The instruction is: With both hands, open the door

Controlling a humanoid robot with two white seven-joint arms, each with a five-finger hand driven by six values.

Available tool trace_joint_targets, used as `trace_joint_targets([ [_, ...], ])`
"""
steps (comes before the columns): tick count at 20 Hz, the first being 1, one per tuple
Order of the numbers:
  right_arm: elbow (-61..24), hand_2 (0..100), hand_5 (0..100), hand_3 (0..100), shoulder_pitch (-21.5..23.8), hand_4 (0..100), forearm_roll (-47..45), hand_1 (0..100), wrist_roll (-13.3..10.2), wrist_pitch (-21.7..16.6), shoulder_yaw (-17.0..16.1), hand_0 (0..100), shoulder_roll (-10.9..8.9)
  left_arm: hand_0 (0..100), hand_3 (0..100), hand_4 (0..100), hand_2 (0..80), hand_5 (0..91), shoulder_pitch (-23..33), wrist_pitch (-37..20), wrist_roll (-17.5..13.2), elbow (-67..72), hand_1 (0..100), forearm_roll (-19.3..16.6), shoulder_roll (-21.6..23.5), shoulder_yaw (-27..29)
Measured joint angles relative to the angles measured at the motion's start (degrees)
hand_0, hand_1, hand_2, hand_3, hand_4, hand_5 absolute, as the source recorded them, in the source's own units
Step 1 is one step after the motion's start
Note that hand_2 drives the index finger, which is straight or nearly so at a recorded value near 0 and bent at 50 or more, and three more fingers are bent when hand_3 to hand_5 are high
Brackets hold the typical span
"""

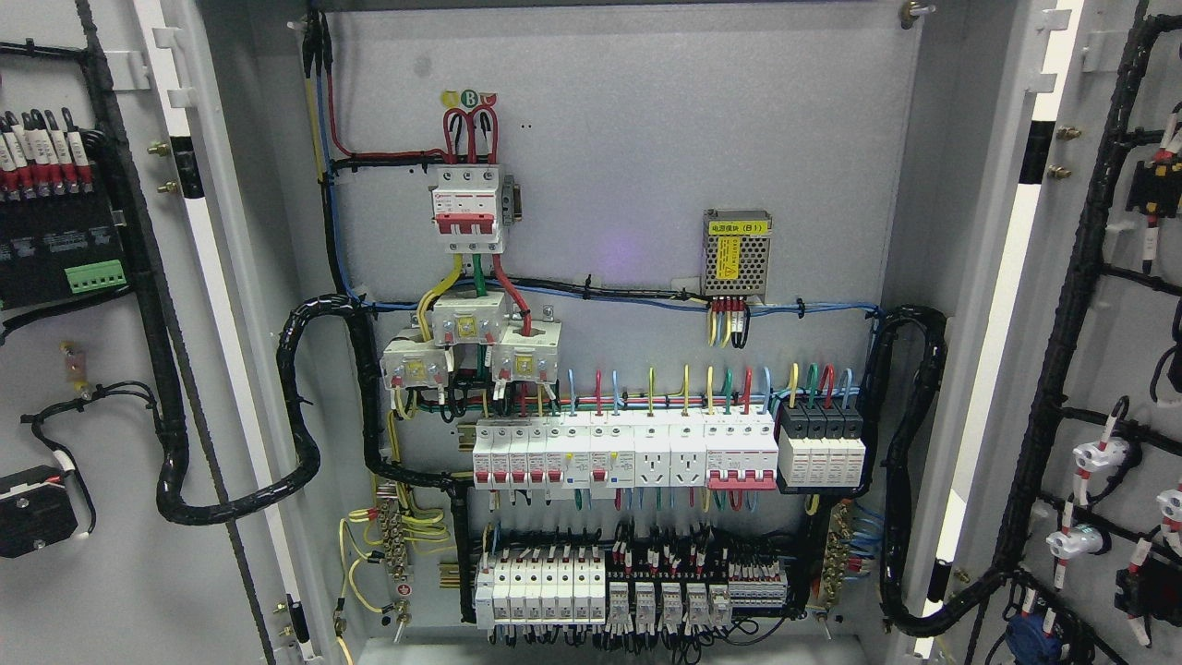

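Presently, head view: both doors stand swung wide, the left door and the right door flanking the cabinet back panel. Below the panel's main breaker runs a breaker row. Neither hand is visible; finger state cannot be told.

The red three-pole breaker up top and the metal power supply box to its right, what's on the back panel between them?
In the head view, nothing: bare grey panel separates the red three-pole breaker from the power supply box.

Matt grey painted-metal cabinet
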Motion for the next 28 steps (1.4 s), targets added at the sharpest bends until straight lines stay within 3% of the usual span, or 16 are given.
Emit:
trace_joint_targets([
  [9, 7.97, 0, 0, 0, 4.1, 0, 0.49, 0, -0.38, -0.04, 3.1, 0, 2.92, 0, 0, 4, 0.0, 0.0, 8.81, 0.0, -0.04, 0.89, 0, -2.85, -1.75, -2.88],
  [16, 18.35, 0, 0, 0, 5.85, 0, 0.49, 0, 0.31, -0.11, 5.4, 0, 6.2, 0, 0, 4, 0.0, 0.0, 11.41, -0.06, -0.17, 5.79, 0, -4.02, -3.45, -4.89],
  [22, 29.21, 0, 0, 0, 4.65, 0, 1.02, 0, 0.41, -0.11, 6.78, 0, 9.98, 0, 0, 4, 0.0, 0.0, 8.36, 0.14, -0.27, 14.18, 0, -6.14, -6.33, -6.23],
  [28, 42.47, 0, 0, 0, 0.47, 0, 2.28, 0, 0.66, -0.07, 7.96, 0, 14.63, 0, 0, 4, 0.0, 0.0, 2.53, 0.53, -0.68, 25.62, 0, -7.75, -9.69, -7.47],
])
